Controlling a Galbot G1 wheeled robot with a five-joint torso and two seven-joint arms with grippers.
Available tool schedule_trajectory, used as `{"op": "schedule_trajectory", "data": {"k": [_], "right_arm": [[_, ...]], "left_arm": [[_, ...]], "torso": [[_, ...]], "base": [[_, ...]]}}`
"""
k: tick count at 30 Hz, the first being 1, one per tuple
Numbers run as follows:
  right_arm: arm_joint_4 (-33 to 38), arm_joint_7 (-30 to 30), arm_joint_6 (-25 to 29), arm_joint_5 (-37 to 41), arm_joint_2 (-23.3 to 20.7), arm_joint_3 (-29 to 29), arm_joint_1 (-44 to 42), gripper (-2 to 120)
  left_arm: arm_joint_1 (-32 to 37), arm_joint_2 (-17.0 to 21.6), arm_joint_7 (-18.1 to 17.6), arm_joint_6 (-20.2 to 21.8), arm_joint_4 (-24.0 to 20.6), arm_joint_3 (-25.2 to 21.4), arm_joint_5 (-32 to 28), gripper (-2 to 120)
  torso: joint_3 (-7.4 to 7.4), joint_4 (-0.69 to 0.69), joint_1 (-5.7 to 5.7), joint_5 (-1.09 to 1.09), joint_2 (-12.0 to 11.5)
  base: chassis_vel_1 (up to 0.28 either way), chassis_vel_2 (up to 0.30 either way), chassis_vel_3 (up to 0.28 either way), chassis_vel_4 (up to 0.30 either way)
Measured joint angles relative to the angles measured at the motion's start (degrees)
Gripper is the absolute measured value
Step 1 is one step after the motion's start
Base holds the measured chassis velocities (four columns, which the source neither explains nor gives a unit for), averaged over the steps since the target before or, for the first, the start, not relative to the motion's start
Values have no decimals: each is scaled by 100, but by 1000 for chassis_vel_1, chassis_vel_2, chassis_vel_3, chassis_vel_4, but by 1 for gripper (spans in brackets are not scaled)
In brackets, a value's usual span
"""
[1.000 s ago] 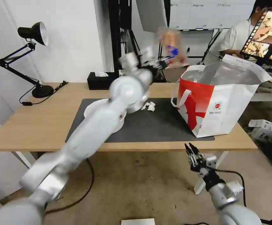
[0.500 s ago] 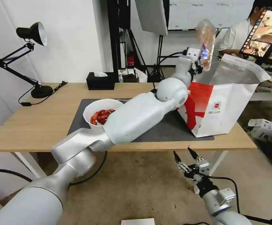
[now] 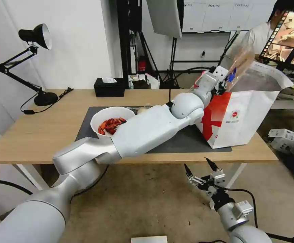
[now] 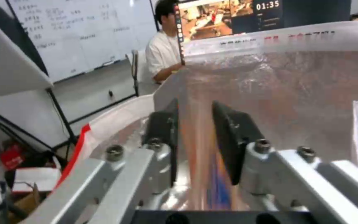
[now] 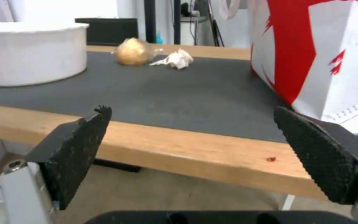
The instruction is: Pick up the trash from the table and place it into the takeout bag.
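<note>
1. You are letting go of the clear package over the takeout bag's (image 3: 251,118) open mouth; judge it light, thin and flexible, with scraps that could spill if tipped.
2. Your left pincer (image 4: 195,137) is opening to release it.
3. Your right pincer (image 5: 195,149) is hanging wide open and empty in front of the desk (image 3: 38,135).
4. The bowl (image 3: 103,118), wrapped ball (image 5: 132,51) and tissue (image 5: 175,59) are lying on the mat (image 5: 179,90).
</note>
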Motion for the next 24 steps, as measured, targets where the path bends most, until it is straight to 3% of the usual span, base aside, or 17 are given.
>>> {"op": "schedule_trajectory", "data": {"k": [7, 10, 14, 17, 21, 24], "right_arm": [[-12, -6, -69, 71, -58, -9, 94, 100], [17, -9, -108, 94, -71, -8, 116, 100], [26, -9, -111, 106, -76, -6, 115, 100], [69, -12, 15, 205, -59, -5, 100, 100], [82, -12, 176, 252, -28, 23, 85, 100], [143, -10, 590, 321, 49, 201, 20, 100]], "left_arm": [[73, 125, -200, 0, -374, -154, -591, 58], [98, 326, -360, -1, -815, -231, -821, 74], [122, 502, -469, -22, -1123, -276, -871, 82], [423, 927, -787, -331, -1604, -219, -578, 98], [660, 1093, -852, -421, -1758, -214, -353, 100], [1418, 1544, -852, -594, -2184, -434, 165, 100]], "torso": [[0, 0, 0, 0, 0], [0, 2, 0, -1, 0], [0, 0, 0, -1, 0], [-1, -1, 0, -1, 1], [0, 2, 0, -1, 0], [0, -1, -1, -2, 0]], "base": [[0, 0, 0, 0], [0, 0, 0, 0], [0, 0, 0, 0], [0, 0, 0, 0], [0, 0, 0, 0], [0, 0, 0, 0]]}}
